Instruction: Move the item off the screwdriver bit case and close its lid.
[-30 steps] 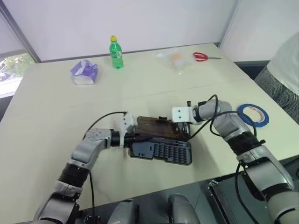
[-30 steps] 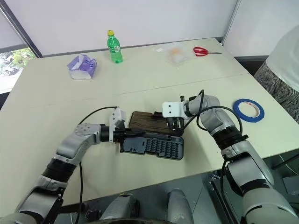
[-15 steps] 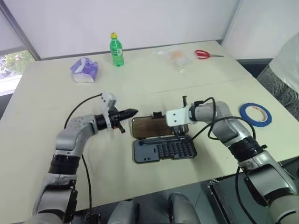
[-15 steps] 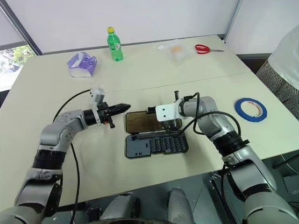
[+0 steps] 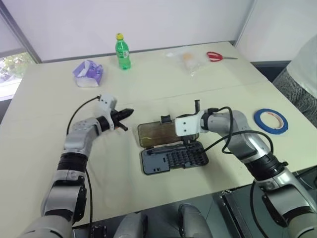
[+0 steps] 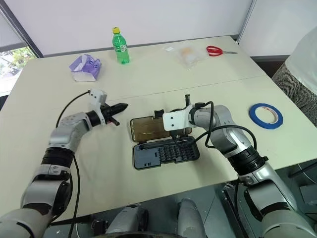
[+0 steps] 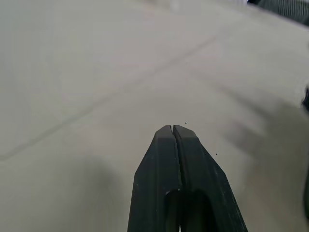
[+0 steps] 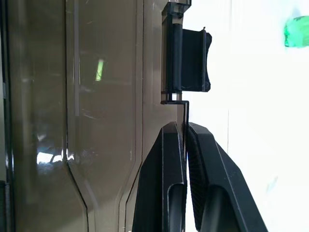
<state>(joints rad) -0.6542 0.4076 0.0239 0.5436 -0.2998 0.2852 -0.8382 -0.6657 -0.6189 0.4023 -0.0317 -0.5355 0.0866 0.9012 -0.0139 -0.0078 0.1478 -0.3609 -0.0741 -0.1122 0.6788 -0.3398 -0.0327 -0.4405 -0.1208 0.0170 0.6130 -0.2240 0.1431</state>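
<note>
The screwdriver bit case [image 5: 173,158] lies open in the middle of the table, its rows of bits showing. The smoky-brown lid [image 5: 156,134] is folded back on the far side of the tray, tilted steeply up. My right gripper [image 8: 184,124] is shut on the lid's far edge, just short of the dark latch tab [image 8: 190,60]. My left gripper [image 5: 128,112] is shut and empty, hovering over bare table to the left of the case. The blue roll of tape [image 5: 270,121] lies flat on the table far to the right, off the case.
A green bottle [image 5: 122,52], a purple pack [image 5: 89,73], a clear plastic bag [image 5: 185,59] and red-handled scissors [image 5: 218,57] sit along the table's far side. A person [image 5: 304,64] stands at the right edge. The table's front edge runs in front of the case.
My left gripper has drawn away from the case's left end, going left and farther back. The right gripper stays on the lid's far edge, a little higher.
</note>
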